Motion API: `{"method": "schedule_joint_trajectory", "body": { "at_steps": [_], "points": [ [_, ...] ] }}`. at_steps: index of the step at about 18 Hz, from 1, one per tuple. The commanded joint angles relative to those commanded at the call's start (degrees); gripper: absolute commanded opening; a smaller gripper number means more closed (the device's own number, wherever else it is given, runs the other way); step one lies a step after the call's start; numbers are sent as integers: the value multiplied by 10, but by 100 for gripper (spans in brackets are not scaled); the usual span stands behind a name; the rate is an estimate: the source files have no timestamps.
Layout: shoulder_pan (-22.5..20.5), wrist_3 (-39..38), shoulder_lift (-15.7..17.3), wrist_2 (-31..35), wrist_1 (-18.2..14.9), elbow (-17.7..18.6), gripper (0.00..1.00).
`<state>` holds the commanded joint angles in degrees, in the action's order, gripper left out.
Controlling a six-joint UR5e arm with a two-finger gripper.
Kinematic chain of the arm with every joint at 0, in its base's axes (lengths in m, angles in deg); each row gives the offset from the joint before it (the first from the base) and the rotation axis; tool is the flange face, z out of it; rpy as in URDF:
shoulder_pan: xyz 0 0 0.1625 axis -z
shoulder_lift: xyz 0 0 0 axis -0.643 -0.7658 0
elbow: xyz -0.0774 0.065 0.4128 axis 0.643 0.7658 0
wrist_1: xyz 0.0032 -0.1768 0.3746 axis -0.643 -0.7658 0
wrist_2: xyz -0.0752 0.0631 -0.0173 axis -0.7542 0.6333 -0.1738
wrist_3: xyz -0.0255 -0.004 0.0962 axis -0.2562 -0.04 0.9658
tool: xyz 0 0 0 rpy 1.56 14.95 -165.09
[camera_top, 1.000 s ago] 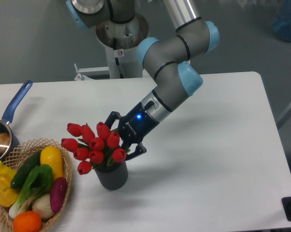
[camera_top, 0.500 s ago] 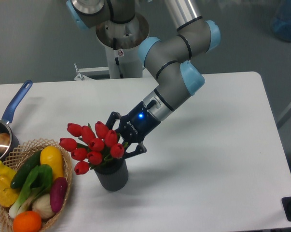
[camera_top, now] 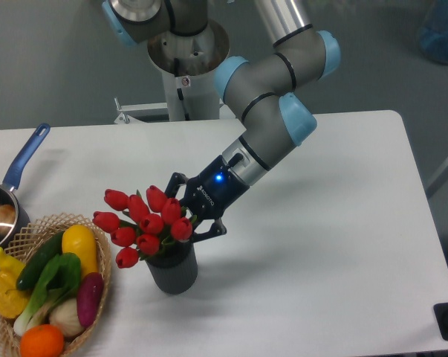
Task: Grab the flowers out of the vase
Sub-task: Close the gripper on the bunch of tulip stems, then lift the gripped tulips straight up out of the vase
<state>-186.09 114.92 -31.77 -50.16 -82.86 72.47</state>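
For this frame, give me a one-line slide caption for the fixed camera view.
UR5e gripper reaches into red flowers standing in a dark vase, beside a vegetable basket and saucepan.

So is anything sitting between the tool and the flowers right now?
Nothing visible. The tool is right at the flowers, its fingers among the buds above the vase. The basket sits off to the side.

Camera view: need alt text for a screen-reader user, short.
A robot arm's gripper reaches into a bunch of red tulips, the flowers, standing in a dark grey vase on a white table. A wicker basket of vegetables and a blue-handled saucepan sit at left.
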Motion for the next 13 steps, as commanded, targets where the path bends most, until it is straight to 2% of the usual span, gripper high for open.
{"method": "schedule_joint_trajectory", "body": {
  "at_steps": [6,13],
  "points": [
    [-8,-8,5,-29,1,0,41],
    [-15,-48,31,-47,2,0,41]
  ]
}}
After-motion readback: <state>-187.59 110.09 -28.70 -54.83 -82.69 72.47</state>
